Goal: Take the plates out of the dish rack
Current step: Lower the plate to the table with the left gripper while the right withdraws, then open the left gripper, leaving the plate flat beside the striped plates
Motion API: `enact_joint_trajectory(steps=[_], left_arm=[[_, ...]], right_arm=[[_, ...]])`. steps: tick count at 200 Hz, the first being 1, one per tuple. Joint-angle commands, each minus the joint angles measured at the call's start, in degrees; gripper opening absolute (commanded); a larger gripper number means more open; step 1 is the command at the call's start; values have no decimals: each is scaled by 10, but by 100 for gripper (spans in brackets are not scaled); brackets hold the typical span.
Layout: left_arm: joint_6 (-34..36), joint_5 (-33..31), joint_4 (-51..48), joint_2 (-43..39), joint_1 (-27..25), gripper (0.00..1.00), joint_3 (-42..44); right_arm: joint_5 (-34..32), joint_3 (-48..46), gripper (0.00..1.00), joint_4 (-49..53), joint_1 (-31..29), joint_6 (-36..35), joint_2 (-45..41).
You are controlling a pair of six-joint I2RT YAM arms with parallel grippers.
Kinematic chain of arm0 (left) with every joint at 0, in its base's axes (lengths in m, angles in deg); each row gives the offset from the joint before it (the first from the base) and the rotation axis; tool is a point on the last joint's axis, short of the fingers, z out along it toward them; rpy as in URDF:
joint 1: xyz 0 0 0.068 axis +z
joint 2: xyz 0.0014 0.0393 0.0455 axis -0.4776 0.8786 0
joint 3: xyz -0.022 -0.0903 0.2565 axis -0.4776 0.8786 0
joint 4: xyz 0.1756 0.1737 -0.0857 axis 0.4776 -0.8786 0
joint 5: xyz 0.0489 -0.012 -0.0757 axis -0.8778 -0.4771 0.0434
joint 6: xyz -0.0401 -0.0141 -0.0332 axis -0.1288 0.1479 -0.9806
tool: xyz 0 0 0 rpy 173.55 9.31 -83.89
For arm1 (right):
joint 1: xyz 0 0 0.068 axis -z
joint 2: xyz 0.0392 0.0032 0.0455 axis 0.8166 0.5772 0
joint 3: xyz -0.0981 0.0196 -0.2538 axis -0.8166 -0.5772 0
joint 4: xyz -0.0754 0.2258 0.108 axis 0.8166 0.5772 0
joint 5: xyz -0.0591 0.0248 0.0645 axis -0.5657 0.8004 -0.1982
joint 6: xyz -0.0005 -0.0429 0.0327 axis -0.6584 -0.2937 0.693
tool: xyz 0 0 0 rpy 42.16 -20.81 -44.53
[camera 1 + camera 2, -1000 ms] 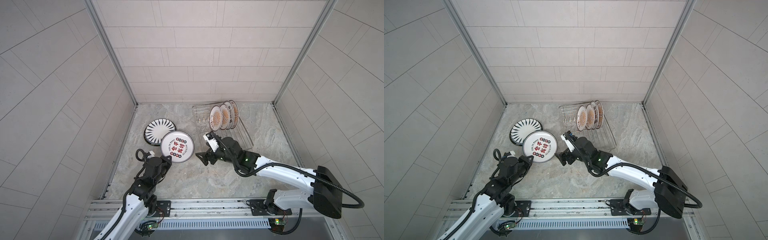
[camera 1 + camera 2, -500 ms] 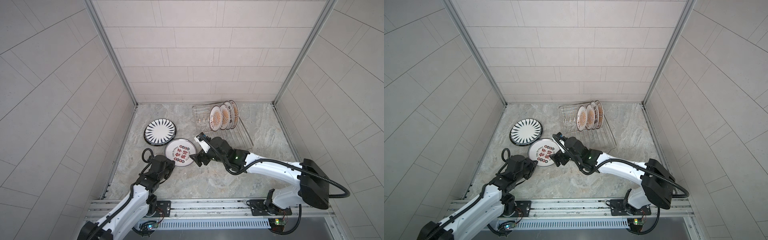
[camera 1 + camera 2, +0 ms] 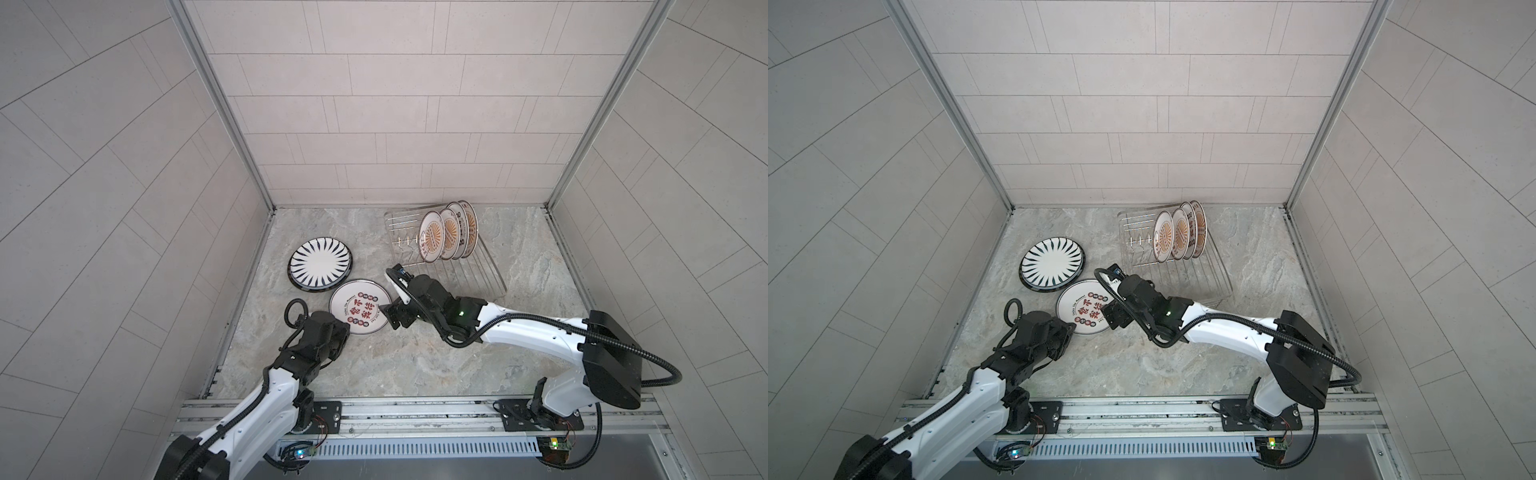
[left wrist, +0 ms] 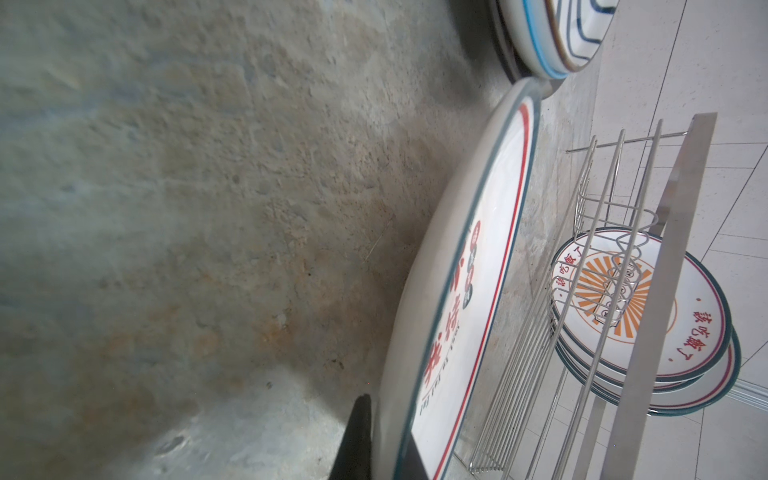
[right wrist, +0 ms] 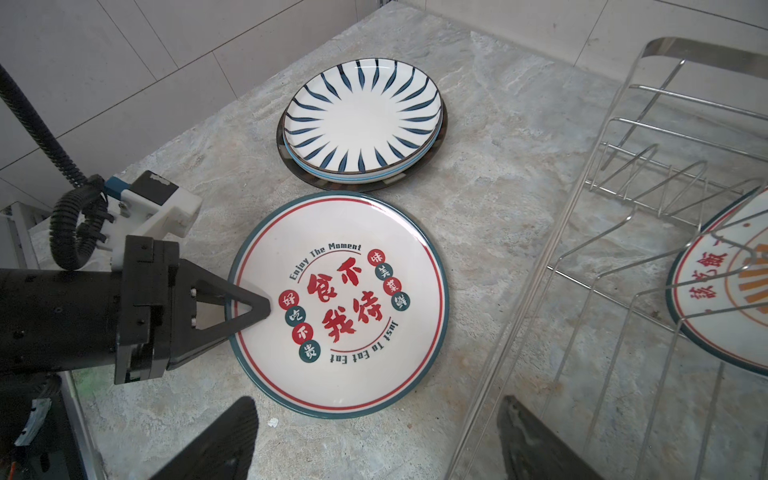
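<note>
Step judged: placing the character plate [image 5: 338, 303] at 5 o'clock of the striped plate [image 5: 361, 120]. The left gripper [image 5: 262, 309] clamps its rim. The right gripper [image 3: 394, 319] is spread wide and empty. Next move calls for release, then fetching the sunburst plates [image 3: 432, 242] from the dish rack [image 3: 478, 276].

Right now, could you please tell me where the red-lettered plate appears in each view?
Top view: red-lettered plate, left of centre, lying flat.
Top view: the plate, same place.
Left wrist: edge-on, right of centre.
Right wrist: centre, face up.
Shared landmark: striped plate beside it.
</note>
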State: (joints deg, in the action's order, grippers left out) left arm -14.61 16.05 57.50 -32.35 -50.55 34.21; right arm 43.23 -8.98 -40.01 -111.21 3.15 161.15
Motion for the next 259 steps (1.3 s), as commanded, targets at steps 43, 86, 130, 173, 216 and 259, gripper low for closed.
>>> enact_joint_trajectory(steps=[43,86,130,173,216,259], left_arm=[[-20,16,58,50,0,20,4],[-23,17,89,93,-1,43,6],[-27,-10,78,90,0,48,8],[-24,-99,1,23,0,77,5],[6,-151,-78,-69,1,91,-14],[83,-144,-5,-122,1,100,-11]], right_arm=[[-17,14,92,-1,-1,8,2],[-19,11,92,-1,-1,10,-1],[-23,2,92,-2,-1,10,-12],[-23,-26,92,-23,-1,10,-39],[-53,-79,95,-66,-1,24,-107],[-161,-110,99,-28,6,65,-187]])
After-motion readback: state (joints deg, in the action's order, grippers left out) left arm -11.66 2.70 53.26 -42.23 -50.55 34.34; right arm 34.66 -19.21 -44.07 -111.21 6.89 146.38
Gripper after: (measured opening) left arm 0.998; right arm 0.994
